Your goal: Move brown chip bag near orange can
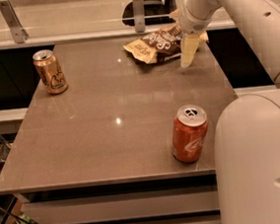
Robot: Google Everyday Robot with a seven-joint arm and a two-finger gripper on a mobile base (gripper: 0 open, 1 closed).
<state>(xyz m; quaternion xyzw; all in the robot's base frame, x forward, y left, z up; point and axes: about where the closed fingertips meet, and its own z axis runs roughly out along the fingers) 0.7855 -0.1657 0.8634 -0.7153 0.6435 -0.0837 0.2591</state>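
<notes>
The brown chip bag (156,45) lies crinkled at the table's far edge, right of the middle, with its cream-yellow end pointing left. The orange can (50,71), golden amber with pale scribbles, stands upright at the far left of the table. My gripper (188,55) comes down from the upper right on the white arm. It is at the bag's right end, just in front of it and low over the tabletop. The bag's right end shows past the gripper's right side.
A deeper red-orange can (189,133) stands upright near the front right of the grey table (107,137). My white body (258,162) fills the front right corner. A glass rail with metal posts (139,7) runs behind the table.
</notes>
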